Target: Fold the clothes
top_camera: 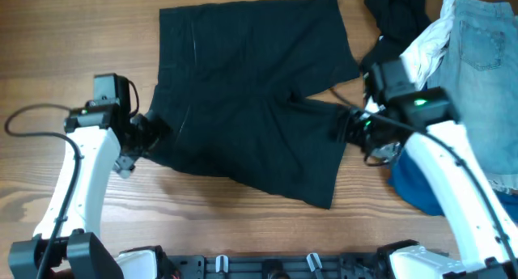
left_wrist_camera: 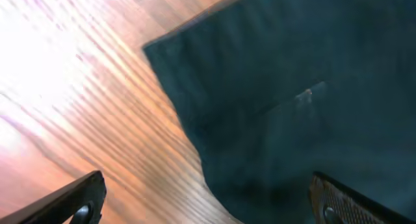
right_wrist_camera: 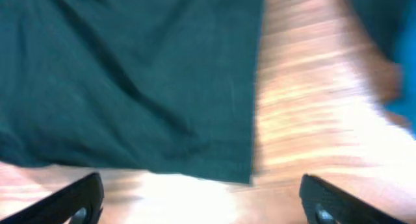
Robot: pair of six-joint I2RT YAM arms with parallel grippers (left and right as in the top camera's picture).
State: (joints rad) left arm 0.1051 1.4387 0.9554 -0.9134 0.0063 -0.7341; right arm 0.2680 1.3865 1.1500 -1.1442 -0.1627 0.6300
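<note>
The black shorts [top_camera: 251,101] lie spread out flat in the middle of the wooden worktop [top_camera: 243,230], waistband at the left and leg hems toward the right, with no fold made in them yet. The left arm [top_camera: 81,174] reaches in at the near corner of the shorts' waistband and the right arm [top_camera: 453,174] at the hem of the near leg. Seen from each wrist, the left jaws and the right jaws both stand spread wide and hold nothing. A corner of dark cloth [left_wrist_camera: 292,87] lies ahead of the left pair, and a straight hem [right_wrist_camera: 250,120] runs between the right pair. Whether either pair touches the fabric I can't tell. Off to the right sits the rest of the clothes in a heap: a black garment [top_camera: 396,16], a white one [top_camera: 425,48], light denim [top_camera: 486,61] and a patch of bright blue [top_camera: 413,186] under the right arm. To my eye this is the lead-up to the first fold — both arms lined up for a grasp. Next, each pair has to drop onto its edge and pinch one layer cleanly, then both must lift and carry the cloth over together so it doesn't drag or bunch.
</note>
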